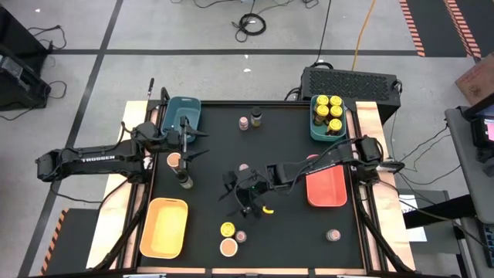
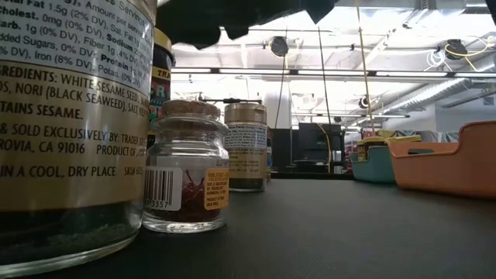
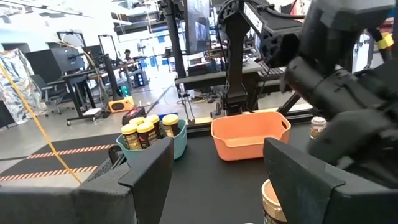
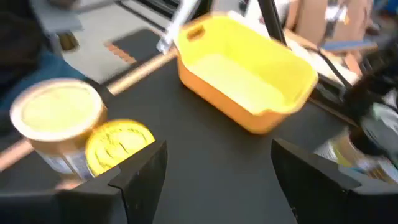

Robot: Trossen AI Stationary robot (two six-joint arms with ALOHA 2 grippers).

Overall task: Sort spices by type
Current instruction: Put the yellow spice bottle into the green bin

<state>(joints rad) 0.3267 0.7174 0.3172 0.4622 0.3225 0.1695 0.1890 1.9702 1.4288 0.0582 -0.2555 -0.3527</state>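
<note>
Two dark arms work over the black table [image 1: 293, 232]. The right gripper [image 1: 248, 202] hangs at mid-table with its fingers apart and nothing between them, near a yellow-lidded cylindrical jar [image 1: 228, 229] and a wider tan-lidded jar [image 1: 228, 247]. The left gripper [image 1: 185, 148] sits by the blue rectangular tray [image 1: 171, 113], partly open and empty, close to a tan-lidded jar [image 1: 174, 160]. Five yellow-lidded jars fill the teal tray [image 1: 315, 130]; the orange tray [image 1: 326, 188] and yellow tray [image 1: 164, 228] hold none.
</note>
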